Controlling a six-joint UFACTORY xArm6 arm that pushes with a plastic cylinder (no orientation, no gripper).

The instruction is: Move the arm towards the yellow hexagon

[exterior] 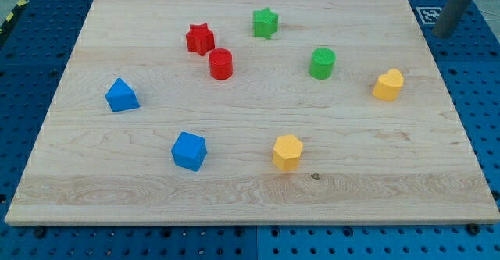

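Note:
The yellow hexagon (287, 152) lies on the wooden board (250, 197), low and a little right of centre. My tip (445, 34) is at the view's top right, just past the board's right edge, over the blue perforated table. The dark rod rises from it to the top edge of the view. The tip is far up and to the right of the yellow hexagon and touches no block. The nearest block to the tip is a yellow heart-like block (388, 84), below and left of it.
A green cylinder (322, 62) and a green star (266, 23) lie at upper centre. A red star (200, 38) and a red cylinder (221, 63) lie close together at upper left. A blue triangular block (122, 95) is at left, and a blue cube (189, 151) at lower left.

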